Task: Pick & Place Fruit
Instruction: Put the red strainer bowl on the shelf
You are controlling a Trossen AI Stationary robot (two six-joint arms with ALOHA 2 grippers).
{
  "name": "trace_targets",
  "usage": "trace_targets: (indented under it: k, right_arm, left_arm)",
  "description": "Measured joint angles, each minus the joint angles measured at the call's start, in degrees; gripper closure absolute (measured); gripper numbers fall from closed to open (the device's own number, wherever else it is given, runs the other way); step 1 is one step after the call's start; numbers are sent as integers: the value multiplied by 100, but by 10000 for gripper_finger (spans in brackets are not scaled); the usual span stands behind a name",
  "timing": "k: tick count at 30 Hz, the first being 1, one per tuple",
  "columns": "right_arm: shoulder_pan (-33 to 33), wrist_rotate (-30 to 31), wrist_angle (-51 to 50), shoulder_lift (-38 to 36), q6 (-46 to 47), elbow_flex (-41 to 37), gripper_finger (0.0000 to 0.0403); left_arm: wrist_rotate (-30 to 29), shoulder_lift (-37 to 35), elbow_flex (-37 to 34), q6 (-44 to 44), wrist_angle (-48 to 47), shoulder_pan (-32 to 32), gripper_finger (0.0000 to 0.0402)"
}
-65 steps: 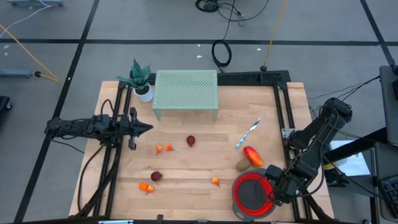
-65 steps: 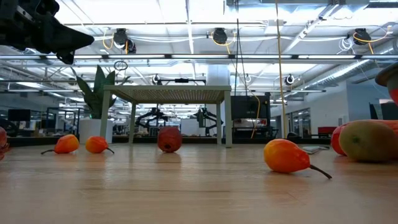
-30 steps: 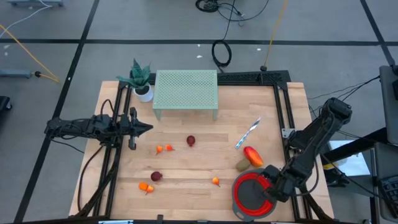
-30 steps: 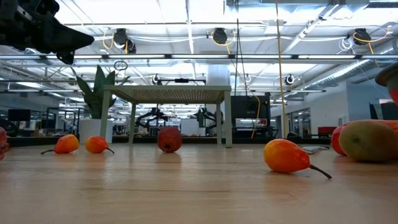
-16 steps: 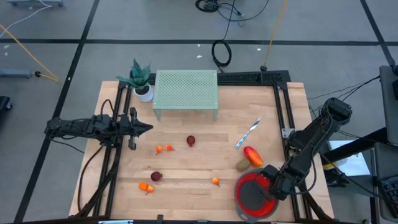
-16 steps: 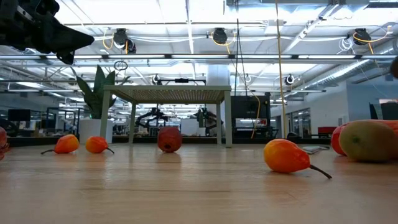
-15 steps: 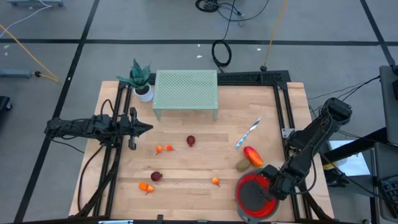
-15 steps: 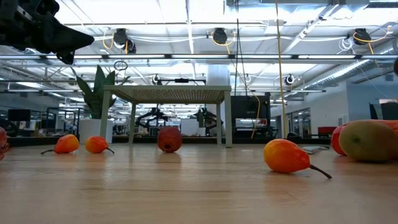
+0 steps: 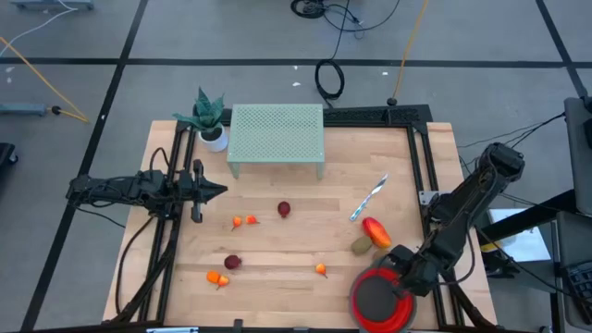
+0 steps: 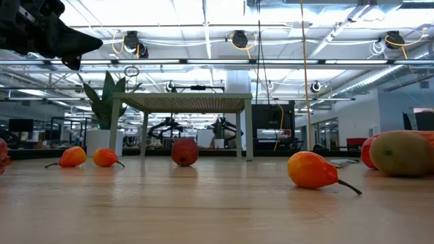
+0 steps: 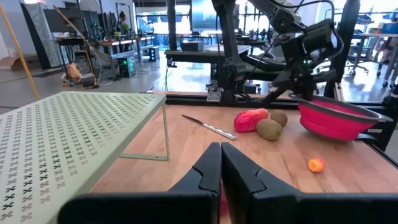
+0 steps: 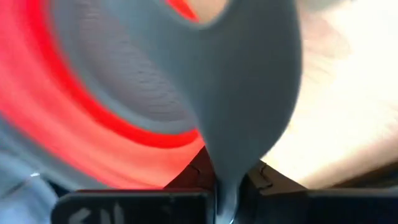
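The wooden surface (image 9: 296,194) carried everything. Largest on it was the pale green perforated rack (image 9: 277,135), standing at the far side, with a small potted plant (image 9: 209,118) just beside it on my left.

My right gripper (image 9: 400,283) was at the near right corner of the surface. Its jaws were clenched on the grey rim of the red bowl (image 9: 377,301); in the right wrist view the rim (image 12: 249,93) ran straight down between my 2 fingers. From the left wrist view the bowl (image 11: 339,118) looked tilted and lifted at 1 side.

My left gripper (image 9: 220,191) hung over the left part of the surface, near the rack, with its jaws closed on nothing.

A slim blue-and-white stick (image 9: 368,199) lay between the rack and the bowl.

The fruit was all on the surface, none in the bowl. The red-orange oval (image 9: 376,230) lay just beyond the bowl, touching a brownish-green oval (image 9: 361,245). 1 dark red round fruit (image 9: 284,210) sat near the middle, and another (image 9: 233,263) lay nearer the front left. 2 tiny orange pieces (image 9: 243,221) lay close together in front of my left gripper. 2 orange pieces (image 9: 216,277) lay near the front edge beside the second dark red fruit, and 1 more (image 9: 321,270) was left of the bowl.
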Motion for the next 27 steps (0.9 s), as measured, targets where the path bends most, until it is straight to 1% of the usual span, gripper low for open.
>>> trace_targets:
  k: [3, 8, 15, 17, 22, 27]
  right_arm:
    - [-43, 446, 59, -308, -142, -9, 397]
    - [-179, 1012, 161, -835, -490, -9, 397]
    - [-701, 1938, 204, -1372, -1316, -7, 397]
    - [-945, 2036, 208, -1437, -1621, -4, 397]
    - [-1665, 2047, 347, -1450, -2447, 0, 397]
    - [-2438, 2072, 822, -1451, -3417, 0, 397]
  left_arm:
    - [0, 2, -2, 0, 2, 0, 392]
    - [2, 2, -2, -90, 97, -2, 392]
    - [-1, 0, -2, -739, 725, -1, 392]
    - [-106, 2, -2, -791, 846, -1, 392]
    - [-563, 17, -2, -778, 976, -1, 392]
    - [-549, 17, -2, -823, 1059, -2, 392]
